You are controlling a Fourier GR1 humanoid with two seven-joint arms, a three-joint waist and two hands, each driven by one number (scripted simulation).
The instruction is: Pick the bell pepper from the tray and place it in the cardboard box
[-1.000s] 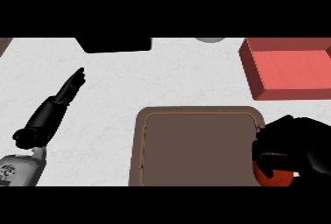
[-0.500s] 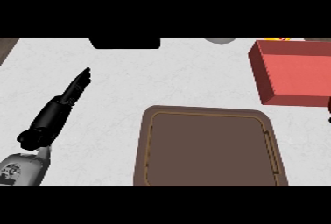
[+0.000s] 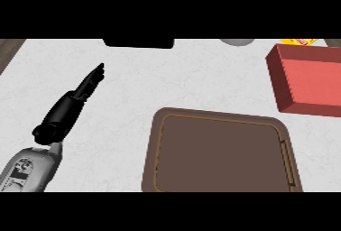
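The brown tray lies on the white counter at the lower middle, and nothing shows on it. A red box stands at the right edge, partly cut off. No bell pepper shows anywhere in the head view. My left hand rests on the counter left of the tray, open, its fingers straight and pointing up and to the right. It holds nothing. My right hand is out of view.
A black object sits at the counter's far edge, with a grey round thing to its right. A yellow item peeks out behind the red box. Dark floor shows past the counter's left corner.
A second ago my right hand was curled round a red thing at the tray's right edge. It then left the view to the right, and neither shows now. The left hand stays put.
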